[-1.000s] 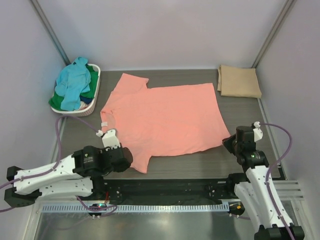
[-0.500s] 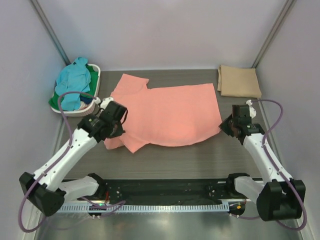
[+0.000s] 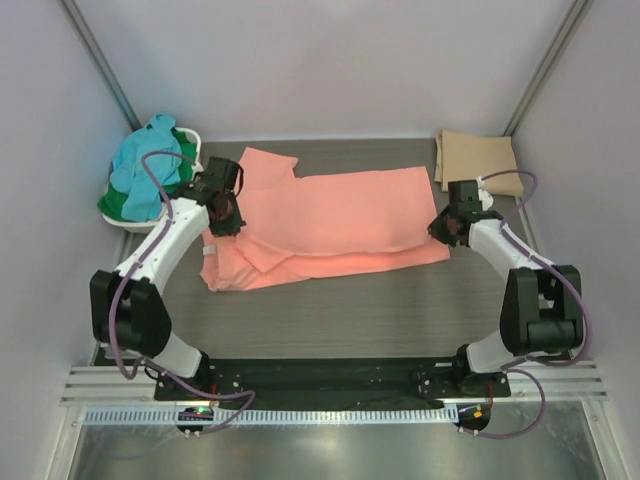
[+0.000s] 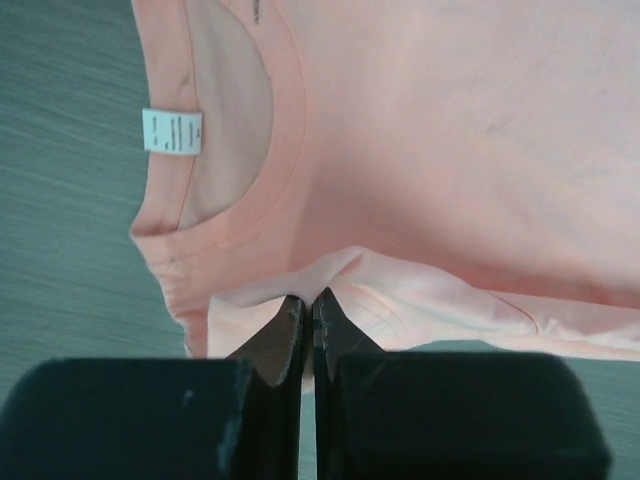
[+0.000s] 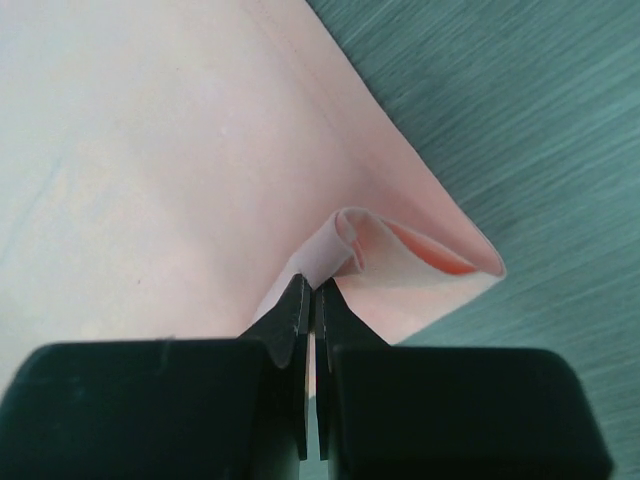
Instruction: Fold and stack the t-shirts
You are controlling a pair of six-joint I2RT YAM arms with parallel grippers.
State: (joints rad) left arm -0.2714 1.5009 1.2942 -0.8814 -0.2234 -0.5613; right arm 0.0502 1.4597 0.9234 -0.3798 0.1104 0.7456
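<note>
1. Salmon-pink t-shirt (image 3: pixel 340 215) lies half-folded mid-frame on the table (image 3: pixel 350 310).
2. Left jaws and right jaws are each clamped shut on its folded-over edge.
3. White basket (image 3: pixel 192 137) sits upper left, just beside the left jaws; folded tan t-shirt (image 3: pixel 478 163) lies upper right.

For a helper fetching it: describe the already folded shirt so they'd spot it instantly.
Go to the table's far right corner. The tan t-shirt lies there, a flat rectangle. The salmon-pink t-shirt is half-spread; the rest sit bundled in the basket.
</note>
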